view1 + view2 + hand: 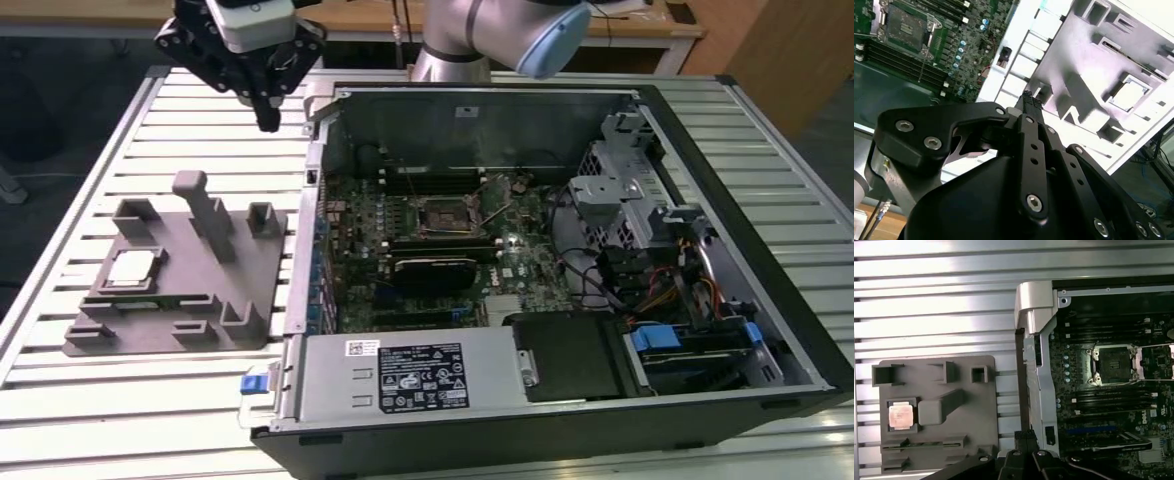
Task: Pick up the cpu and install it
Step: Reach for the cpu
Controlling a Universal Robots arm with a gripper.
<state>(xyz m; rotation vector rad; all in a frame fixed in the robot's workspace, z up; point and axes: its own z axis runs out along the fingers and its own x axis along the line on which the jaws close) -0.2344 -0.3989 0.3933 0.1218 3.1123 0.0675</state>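
The gripper (pixel 268 124), fingers together, is hanging tip-down, the cpu (pixel 131 270) lying at seven o'clock in the exterior view.

A slatted metal bench (pixel 134 420) is carrying two things. A grey plastic fixture tray (pixel 140 335) is lying flat on the slats near the bench's edge at the exterior view's left, with its posts standing upright. An open computer case (pixel 561 445) is lying on its side just beside the tray, its open side facing up. It is covering the middle of the bench and most of the stretch toward the edge at the exterior view's right.

In the first wrist view, a narrow strip of bare bench (pixel 934 290) is showing between the tray (pixel 979 415) and the case (pixel 1035 305), so the two are sitting apart. Bare slats are also showing all around the tray.
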